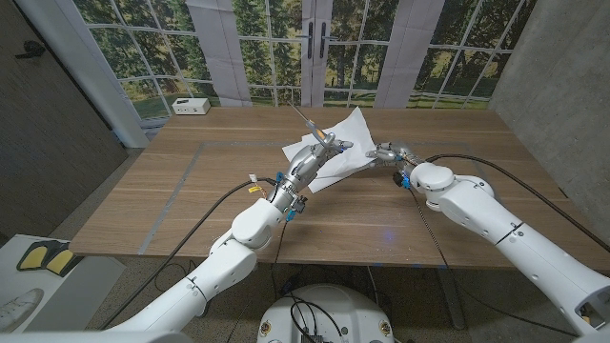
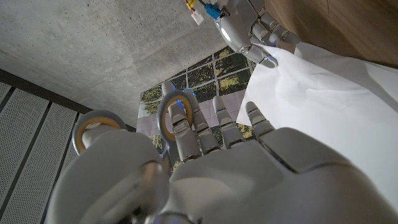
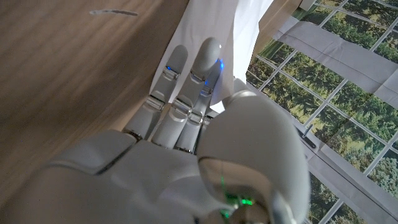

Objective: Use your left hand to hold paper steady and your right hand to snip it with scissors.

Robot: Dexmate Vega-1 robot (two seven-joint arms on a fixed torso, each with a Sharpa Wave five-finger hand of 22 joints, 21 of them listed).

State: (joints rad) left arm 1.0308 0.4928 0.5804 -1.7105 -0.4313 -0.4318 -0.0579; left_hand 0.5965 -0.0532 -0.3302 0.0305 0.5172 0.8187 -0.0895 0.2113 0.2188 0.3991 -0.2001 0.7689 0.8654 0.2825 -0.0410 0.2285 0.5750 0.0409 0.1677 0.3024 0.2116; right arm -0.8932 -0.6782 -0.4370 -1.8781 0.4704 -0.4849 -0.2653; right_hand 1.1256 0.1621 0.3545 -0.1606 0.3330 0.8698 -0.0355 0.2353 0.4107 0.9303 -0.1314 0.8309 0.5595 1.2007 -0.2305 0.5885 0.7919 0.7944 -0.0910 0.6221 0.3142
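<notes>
A white sheet of paper [image 1: 349,141] stands raised off the wooden table [image 1: 172,200] near its far middle. My left hand [image 1: 313,164] holds grey scissors [image 1: 305,122], blades pointing away past the paper's left edge. In the left wrist view its fingers [image 2: 186,134] pass through the orange-lined handle rings [image 2: 163,113], next to the paper [image 2: 323,106]. My right hand [image 1: 388,152] pinches the paper's right edge. The left wrist view shows that hand [image 2: 249,28] at the sheet's corner. In the right wrist view my right hand [image 3: 186,149] has its fingertips [image 3: 208,53] against the paper [image 3: 217,18].
A small white box [image 1: 191,106] sits on the table's far left corner, in front of a forest-window backdrop. Black cables trail along both arms over the table's near half. A dark wall panel stands at the left.
</notes>
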